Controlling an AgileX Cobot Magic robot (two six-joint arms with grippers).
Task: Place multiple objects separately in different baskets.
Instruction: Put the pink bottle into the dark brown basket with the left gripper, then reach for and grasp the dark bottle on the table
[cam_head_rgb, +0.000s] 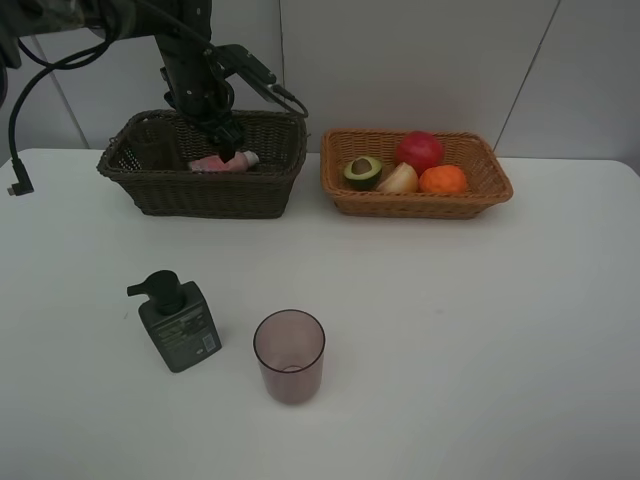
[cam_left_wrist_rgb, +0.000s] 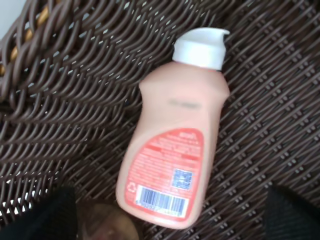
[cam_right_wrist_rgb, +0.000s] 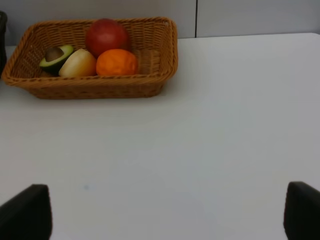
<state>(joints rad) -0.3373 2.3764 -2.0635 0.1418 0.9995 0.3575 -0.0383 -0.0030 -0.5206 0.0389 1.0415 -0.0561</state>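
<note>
Cup (cam_head_rgb: 289, 355) and pump bottle (cam_head_rgb: 180, 328) nearest; left jaws gape over pink bottle (cam_left_wrist_rgb: 175, 145) in dark basket (cam_head_rgb: 200, 190), right jaws apart.

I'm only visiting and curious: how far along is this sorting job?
Done: apple, avocado half, peach-coloured fruit, tangerine in the tan basket. In hand: open left gripper over the pink bottle lying in the dark basket. Left: pump bottle and cup on the table.

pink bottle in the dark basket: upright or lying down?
Lying down. The small pink bottle rests flat on the dark brown basket floor, its barcode label facing the left wrist camera.
</note>
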